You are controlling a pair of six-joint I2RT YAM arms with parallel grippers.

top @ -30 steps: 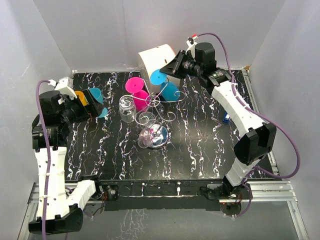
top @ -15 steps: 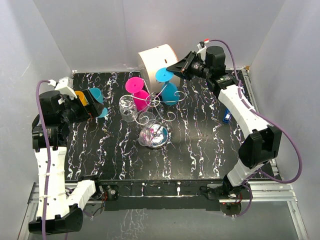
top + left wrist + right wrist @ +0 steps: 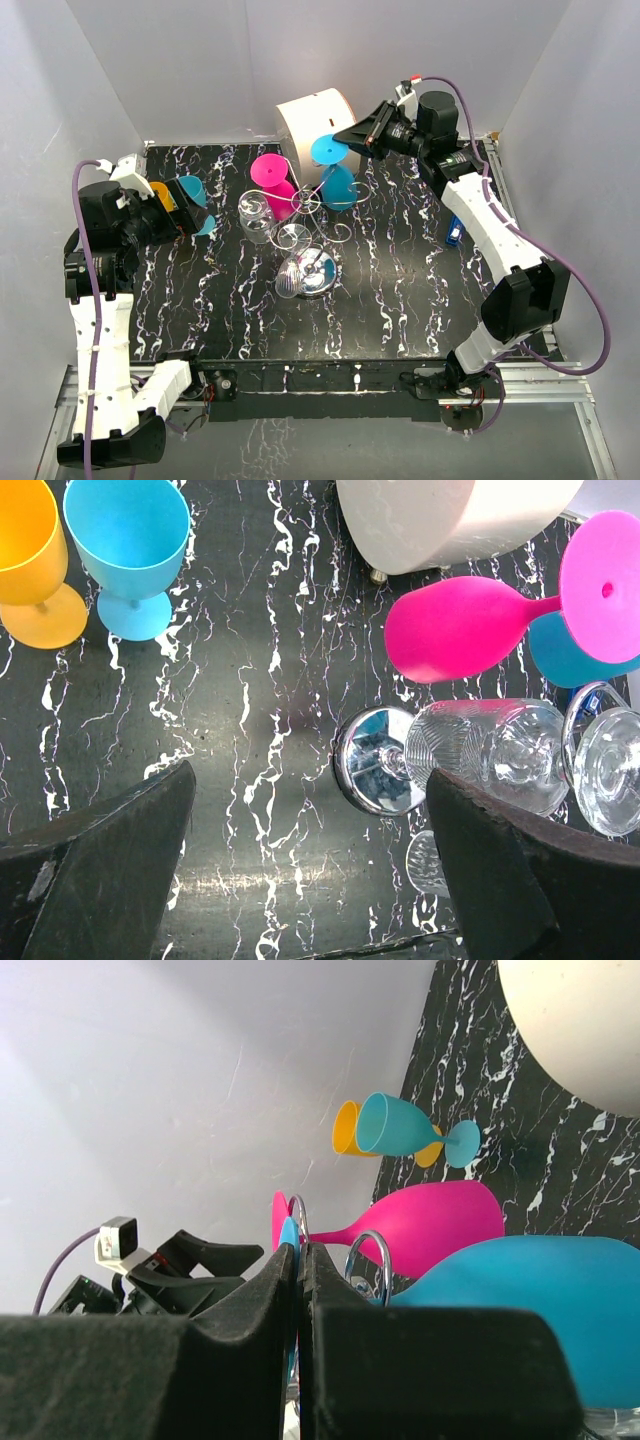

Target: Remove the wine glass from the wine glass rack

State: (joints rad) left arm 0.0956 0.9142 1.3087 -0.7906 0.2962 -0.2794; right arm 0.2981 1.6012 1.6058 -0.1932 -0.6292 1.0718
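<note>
Along the left edge of the black marbled table (image 3: 400,300), the left gripper (image 3: 310,880) hangs with its fingers spread wide over bare tabletop. An orange glass (image 3: 30,560) and a light blue glass (image 3: 125,540) stand upright just beyond it. Mid-table stands the rack (image 3: 312,272), with a clear glass (image 3: 480,750) and a pink glass (image 3: 460,630) hanging upside down from its arms. At the rack's far right arm is the blue wine glass (image 3: 338,185), tilted, its foot pinched edge-on by the right gripper (image 3: 300,1255). A white drum (image 3: 310,118) sits close behind. Rightward the tabletop lies open to its edge, save a small blue thing (image 3: 452,235).
</note>
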